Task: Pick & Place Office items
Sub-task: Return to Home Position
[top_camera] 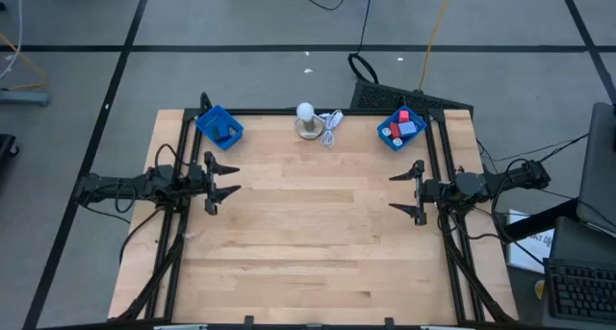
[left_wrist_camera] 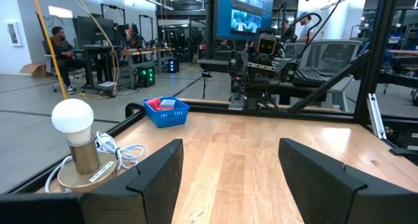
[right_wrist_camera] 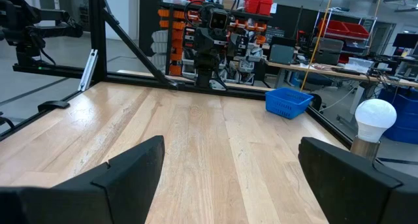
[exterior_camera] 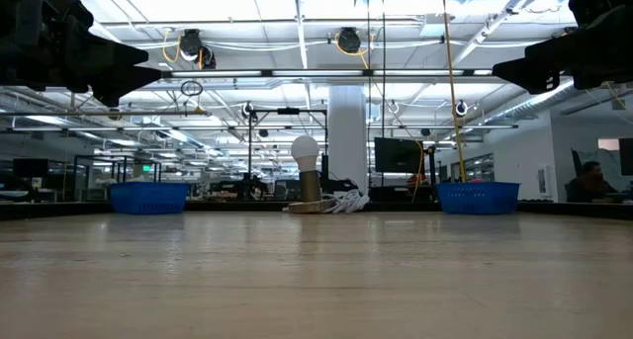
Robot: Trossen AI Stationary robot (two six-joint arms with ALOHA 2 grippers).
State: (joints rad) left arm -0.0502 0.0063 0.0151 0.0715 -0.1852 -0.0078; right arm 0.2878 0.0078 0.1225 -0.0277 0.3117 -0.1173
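Note:
Two blue trays stand at the table's far edge. The right tray [top_camera: 401, 130] holds several small pieces, red, light blue and white, also seen in the left wrist view [left_wrist_camera: 164, 105]. The left tray [top_camera: 219, 126] holds a dark blue piece; its inside is hidden in the right wrist view [right_wrist_camera: 287, 102]. My left gripper [top_camera: 227, 179] hovers open at the table's left side, above the wood. My right gripper [top_camera: 405, 194] hovers open at the right side. Both are raised clear of the table and touch nothing.
A white light bulb on a round lamp base [top_camera: 306, 120] with a coiled white cord [top_camera: 331, 125] stands at the far edge between the trays. Black frame rails run along the table's left, right and far sides. People sit in the room beyond the table.

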